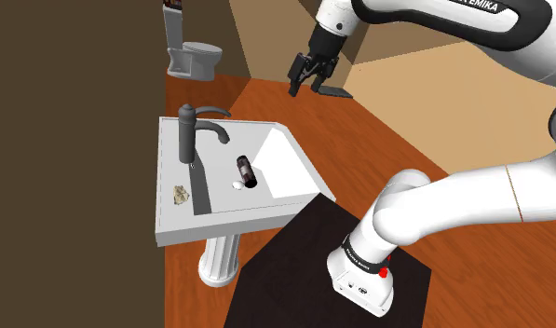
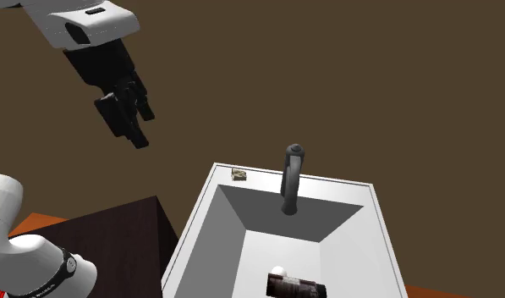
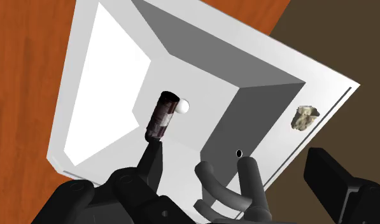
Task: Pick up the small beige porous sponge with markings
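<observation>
The small beige sponge with darker markings lies on the white sink's flat rim, beside the dark faucet and close to the brown wall. In the second exterior view the sponge sits at the rim's back corner. My black gripper hangs open and holds nothing, high above the floor past the sink's far side. In the wrist view the gripper looks down on the sink, with the sponge beyond its right finger.
A dark brown bottle lies in the basin beside a small white object. The faucet rises between the gripper's fingers in the wrist view. A toilet stands further back on the wooden floor.
</observation>
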{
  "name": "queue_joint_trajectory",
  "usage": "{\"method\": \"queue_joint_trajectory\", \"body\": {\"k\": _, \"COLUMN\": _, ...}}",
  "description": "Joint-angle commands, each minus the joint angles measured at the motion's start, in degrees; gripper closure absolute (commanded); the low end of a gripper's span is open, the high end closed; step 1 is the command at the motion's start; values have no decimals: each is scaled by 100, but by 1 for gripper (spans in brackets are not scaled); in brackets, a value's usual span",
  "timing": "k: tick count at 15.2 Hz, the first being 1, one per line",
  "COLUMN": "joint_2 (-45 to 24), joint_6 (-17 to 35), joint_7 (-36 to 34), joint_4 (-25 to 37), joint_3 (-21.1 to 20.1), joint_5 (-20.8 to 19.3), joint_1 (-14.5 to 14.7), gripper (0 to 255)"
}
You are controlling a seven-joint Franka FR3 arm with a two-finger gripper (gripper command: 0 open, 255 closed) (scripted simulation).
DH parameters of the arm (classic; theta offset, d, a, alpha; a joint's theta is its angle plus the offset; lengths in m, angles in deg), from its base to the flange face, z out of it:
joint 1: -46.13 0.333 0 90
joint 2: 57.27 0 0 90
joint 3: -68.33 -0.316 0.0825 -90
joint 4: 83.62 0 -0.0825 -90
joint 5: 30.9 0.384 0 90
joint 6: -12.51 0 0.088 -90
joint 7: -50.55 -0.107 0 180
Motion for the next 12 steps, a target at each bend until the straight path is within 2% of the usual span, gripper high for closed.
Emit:
{"method": "queue_joint_trajectory", "body": {"k": 1, "joint_2": 0, "joint_6": 0, "joint_7": 0, "joint_4": 0, "joint_3": 0, "joint_5": 0, "joint_1": 0, "gripper": 0}}
{"method": "queue_joint_trajectory", "body": {"k": 12, "joint_2": -1571, "joint_6": 1465, "joint_7": -1158, "joint_4": -321, "joint_3": -728, "joint_5": 232, "joint_1": 45, "gripper": 0}}
